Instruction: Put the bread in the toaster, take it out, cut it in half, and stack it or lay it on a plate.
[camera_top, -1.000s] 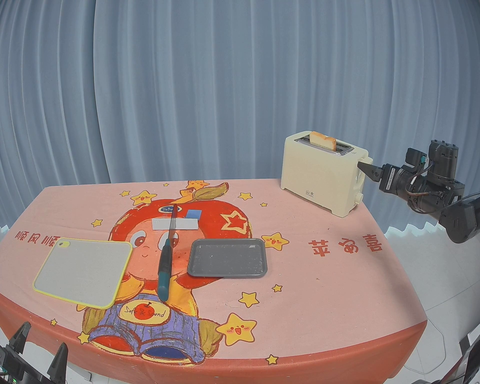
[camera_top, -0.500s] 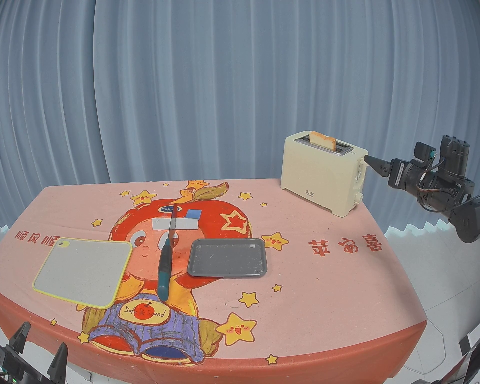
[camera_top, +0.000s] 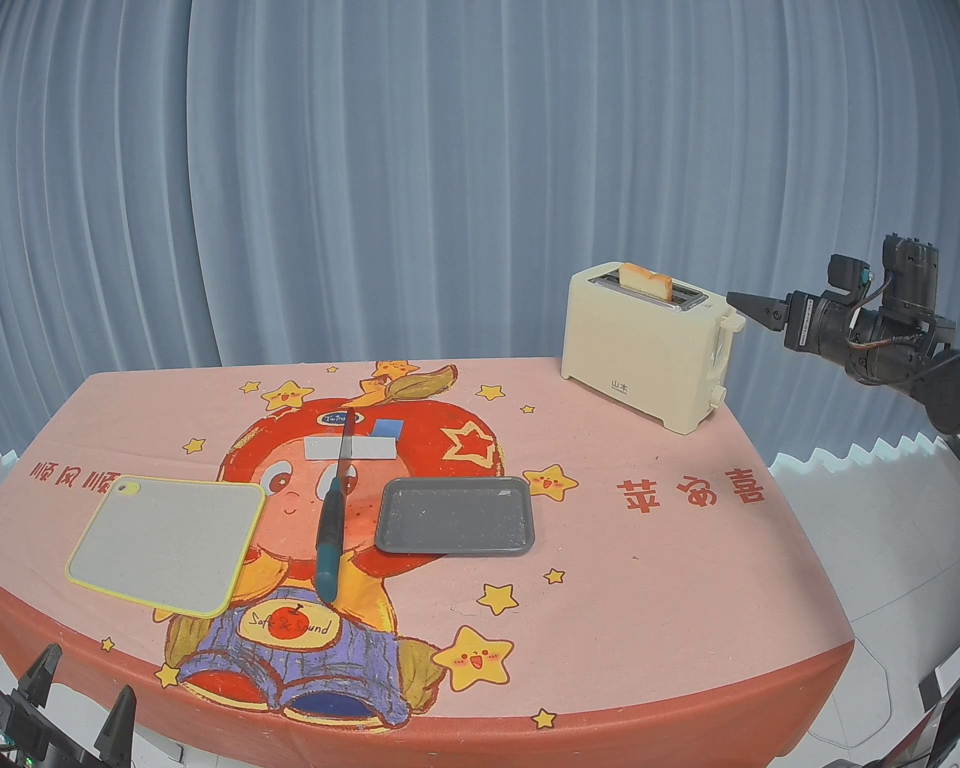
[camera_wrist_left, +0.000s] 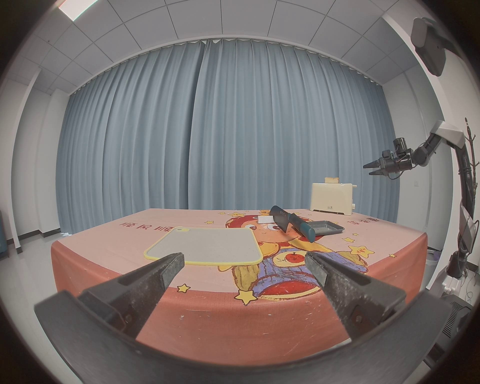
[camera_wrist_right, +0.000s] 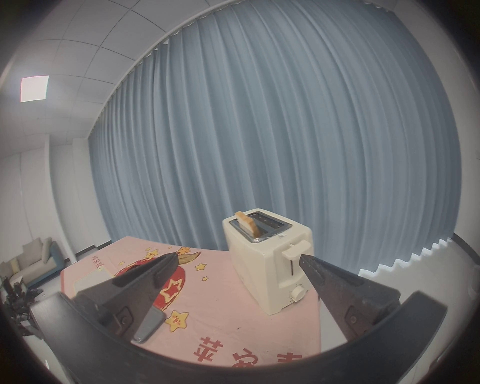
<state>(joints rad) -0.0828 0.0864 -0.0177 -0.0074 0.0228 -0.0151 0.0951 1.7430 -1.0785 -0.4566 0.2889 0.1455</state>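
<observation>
A slice of bread (camera_top: 645, 281) sticks up out of the slot of the cream toaster (camera_top: 640, 345) at the table's back right. My right gripper (camera_top: 748, 302) hovers just right of the toaster, level with its top, open and holding nothing. In the right wrist view the toaster (camera_wrist_right: 270, 260) and bread (camera_wrist_right: 246, 223) lie ahead between its spread fingers. My left gripper (camera_top: 80, 690) is open, low off the table's front left corner. A yellow-rimmed cutting board (camera_top: 165, 543), a teal-handled knife (camera_top: 333, 520) and a grey plate-tray (camera_top: 455, 515) lie on the table.
Two small cards, one grey (camera_top: 350, 447) and one blue (camera_top: 387, 429), lie behind the knife. The table's curved edge passes just right of the toaster. A blue curtain hangs behind. The front right of the cloth (camera_top: 650, 600) is bare.
My right gripper has risen and drawn back to the right, away from the toaster's lever side. Bread, toaster and left gripper have stayed put.
</observation>
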